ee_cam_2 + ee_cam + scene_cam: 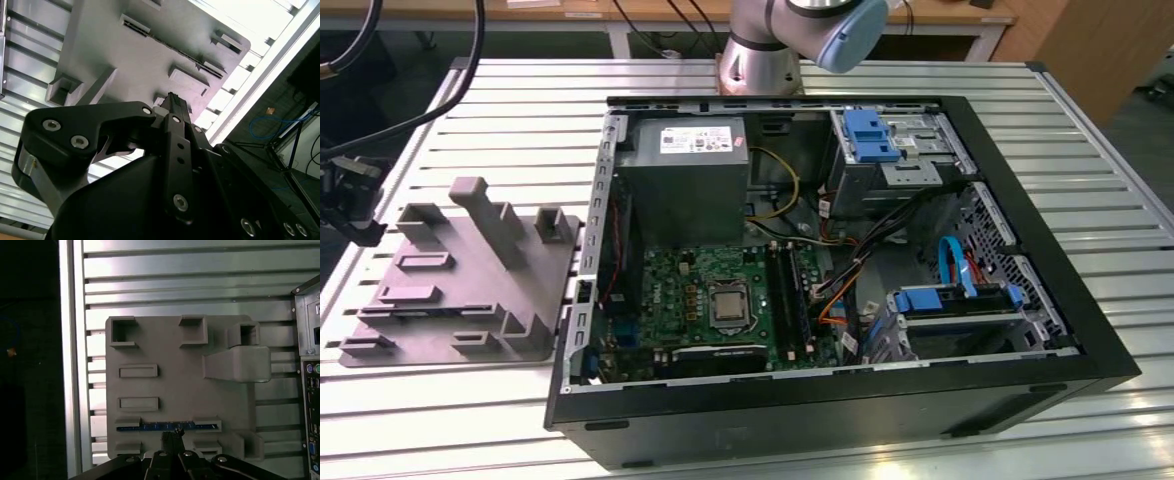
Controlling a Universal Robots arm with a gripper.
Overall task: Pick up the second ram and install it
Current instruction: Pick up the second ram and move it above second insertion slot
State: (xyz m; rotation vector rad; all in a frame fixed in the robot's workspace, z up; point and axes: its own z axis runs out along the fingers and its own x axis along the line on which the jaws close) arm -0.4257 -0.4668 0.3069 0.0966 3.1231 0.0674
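The ram (167,427) stood on edge in a slot along one edge of the grey holder (180,390) on the tabletop (175,290), while the fingers (168,445), closed and empty, hung near it.

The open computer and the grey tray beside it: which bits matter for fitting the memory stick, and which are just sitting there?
In the job: the gripper, close to the second ram; the grey tray holding that ram on edge; the black memory slots on the motherboard inside the computer case.
Just there: power supply; processor socket; blue drive brackets; cables.
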